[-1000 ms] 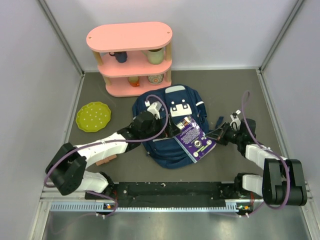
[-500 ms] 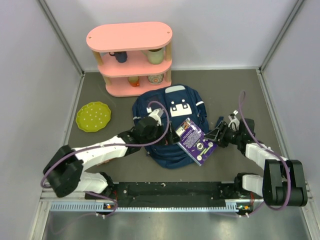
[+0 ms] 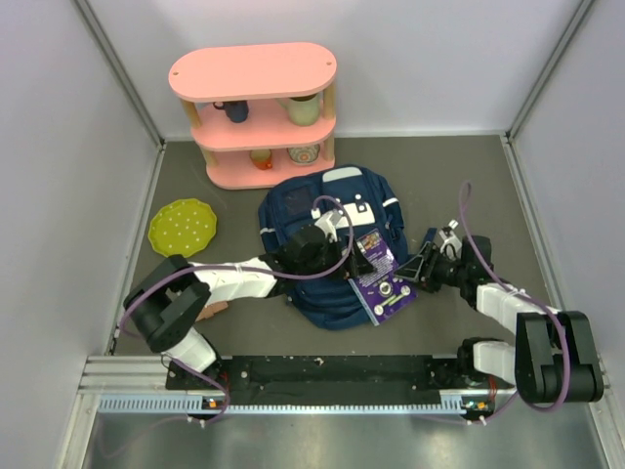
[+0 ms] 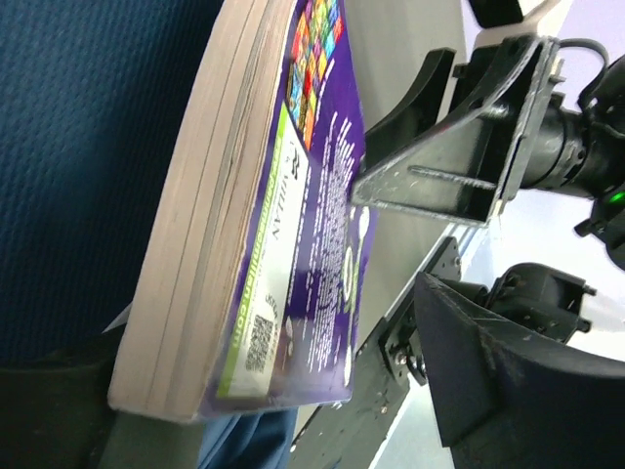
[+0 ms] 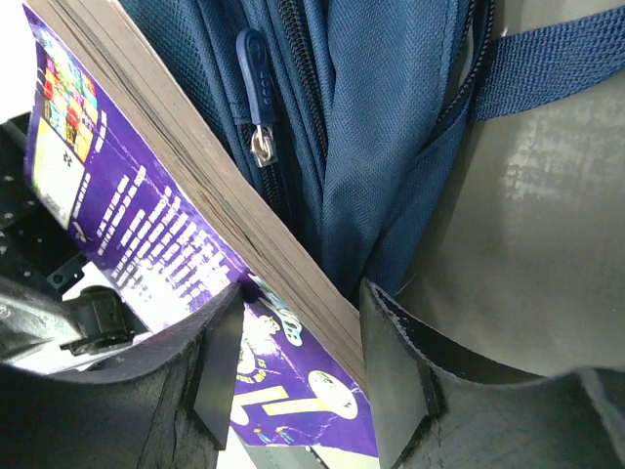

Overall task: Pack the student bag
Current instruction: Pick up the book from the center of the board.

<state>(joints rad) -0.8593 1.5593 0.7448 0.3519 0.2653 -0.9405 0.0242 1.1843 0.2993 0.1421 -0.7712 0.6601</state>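
Jaws of the right gripper (image 5: 298,315) are closed about the lower corner of the glossy purple paperback book (image 5: 127,210), one black finger on the cover and the other behind it on the bag side. This arm has hardly moved: a moment ago it was already at the book's edge. Over to the left gripper (image 3: 344,256): its jaws stand wide astride the same book, with a gap between the cover and the far finger, so it is guiding, not squeezing. That arm has reached further across. The book has gone from lying fairly flat to tipped up on its cream page edge, which I'd read as lining it up to slide in; it is not inside yet. Beneath it lies the navy-blue fabric student bag (image 3: 337,311), mid-tabletop, soft and slumped, its coarse woven cloth in folds. It has a blue zip pull (image 5: 256,68) over a small metal slider, and a flat webbing strap (image 5: 547,63) trailing away. The matte grey-brown tabletop (image 3: 469,186) looks smooth. Further back on the left is a lime-green scalloped plate (image 3: 183,228), rigid and dotted. At the back wall stands a pink oval-topped shelf unit (image 3: 254,73) with mugs on its tiers.
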